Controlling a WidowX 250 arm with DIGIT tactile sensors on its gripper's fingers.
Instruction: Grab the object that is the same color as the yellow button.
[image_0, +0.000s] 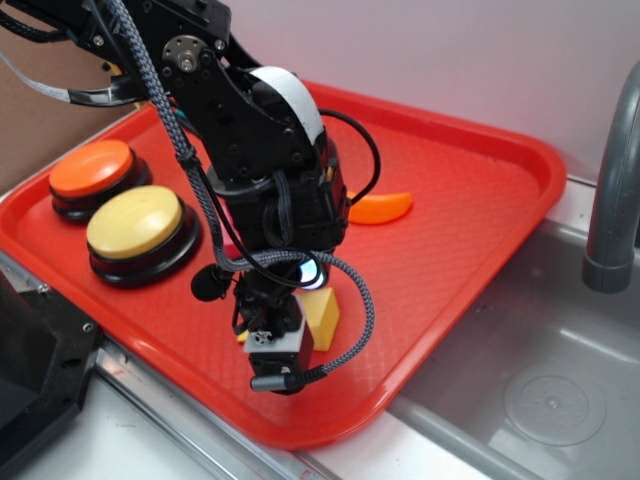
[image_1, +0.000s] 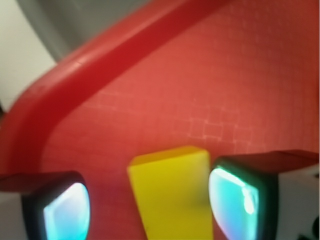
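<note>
The yellow wedge (image_0: 323, 315) lies on the red tray (image_0: 480, 150) near its front edge. My gripper (image_0: 298, 335) is lowered over it, pointing down. In the wrist view the wedge (image_1: 172, 195) stands between my two pads, and the gripper (image_1: 150, 210) is open. The right pad (image_1: 232, 202) is right beside the wedge, while the left pad (image_1: 65, 212) is a gap away. The yellow button (image_0: 135, 222), domed on a black base, sits at the tray's left side, well clear of the gripper.
An orange-topped button (image_0: 92, 168) sits behind the yellow one. An orange crescent (image_0: 380, 208) lies mid-tray behind my arm. The tray's raised rim (image_1: 75, 70) curves just past the wedge. A metal sink (image_0: 540, 390) and a grey faucet pipe (image_0: 612, 200) are on the right.
</note>
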